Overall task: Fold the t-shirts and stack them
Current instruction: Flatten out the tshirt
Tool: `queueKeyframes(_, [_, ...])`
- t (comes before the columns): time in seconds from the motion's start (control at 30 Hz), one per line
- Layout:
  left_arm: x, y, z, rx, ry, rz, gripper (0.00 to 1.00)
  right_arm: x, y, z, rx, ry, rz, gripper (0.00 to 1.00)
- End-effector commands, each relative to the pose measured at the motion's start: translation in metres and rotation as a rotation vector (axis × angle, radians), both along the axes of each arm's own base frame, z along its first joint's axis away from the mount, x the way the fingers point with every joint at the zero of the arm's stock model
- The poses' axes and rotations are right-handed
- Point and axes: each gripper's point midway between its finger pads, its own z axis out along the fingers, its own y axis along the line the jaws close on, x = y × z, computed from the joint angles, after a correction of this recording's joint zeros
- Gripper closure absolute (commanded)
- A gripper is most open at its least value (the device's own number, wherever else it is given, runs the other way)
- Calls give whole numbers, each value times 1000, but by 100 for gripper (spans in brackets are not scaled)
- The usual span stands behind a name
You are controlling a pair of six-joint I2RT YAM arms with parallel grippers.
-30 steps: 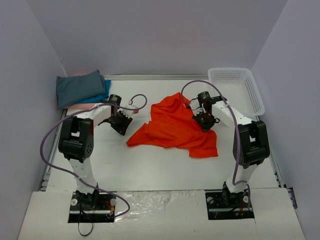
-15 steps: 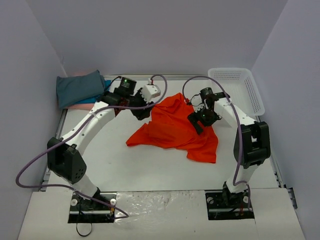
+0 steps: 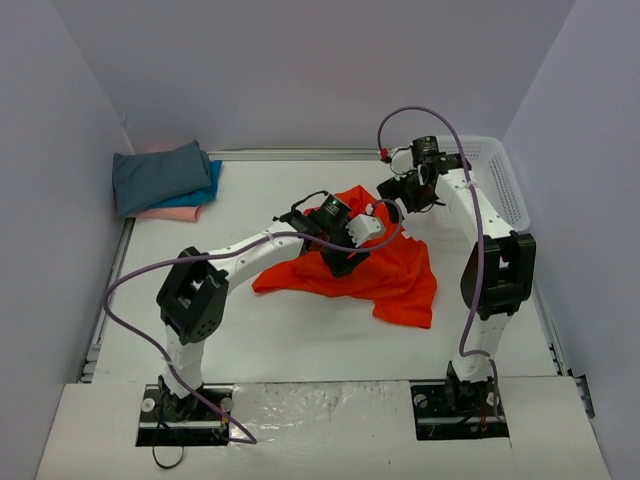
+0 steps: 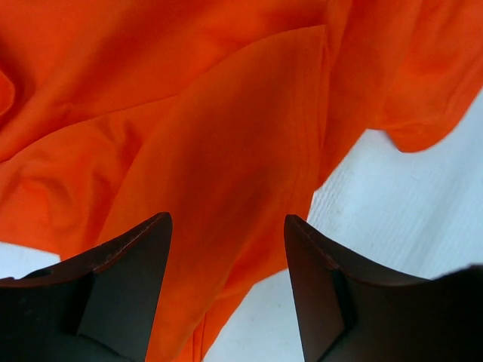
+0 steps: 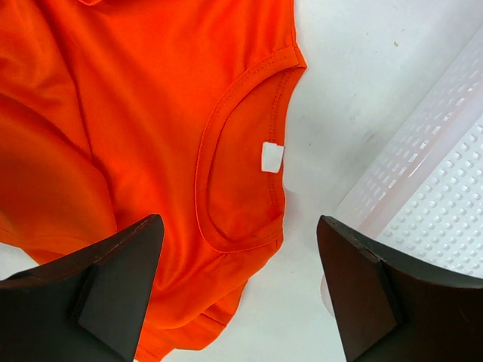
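Observation:
A bright orange t-shirt (image 3: pixel 395 272) lies crumpled at the middle of the white table. My left gripper (image 3: pixel 343 260) hovers open over its left part. In the left wrist view the dark fingers (image 4: pixel 130 275) stand apart above the orange cloth (image 4: pixel 189 113) and its edge, holding nothing. My right gripper (image 3: pixel 396 198) is open above the shirt's back end. The right wrist view shows the gripper (image 5: pixel 238 220) above the shirt's collar and its white tag (image 5: pixel 272 157). Folded t-shirts are stacked at the back left: dark grey-teal (image 3: pixel 158 175) on blue (image 3: pixel 208 186) on pale pink (image 3: pixel 165 212).
A white mesh basket (image 3: pixel 492 175) stands at the back right, and its wall (image 5: pixel 445 204) lies close beside my right gripper. Grey walls enclose the table on three sides. Purple cables loop from both arms.
My left arm has swung from the left side across to the orange shirt and opened. My right gripper has let go of the shirt, opened and moved back toward the collar.

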Motion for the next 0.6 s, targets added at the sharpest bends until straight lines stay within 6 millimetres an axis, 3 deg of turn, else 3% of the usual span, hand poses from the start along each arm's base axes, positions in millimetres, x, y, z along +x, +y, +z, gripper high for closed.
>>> queueKeyframes(0.0, [10,-28,14,-79,-53,33,40,-1,-3,11,-3,-4,-18,21])
queueKeyframes(0.3, [5,-76,-1,-99,9,-11,40,-12,-24,-2,-49,31,-38,20])
queueKeyframes(0.57, [13,-94,-8,-105,29,-7,40,-23,-36,-24,-65,87,-36,21])
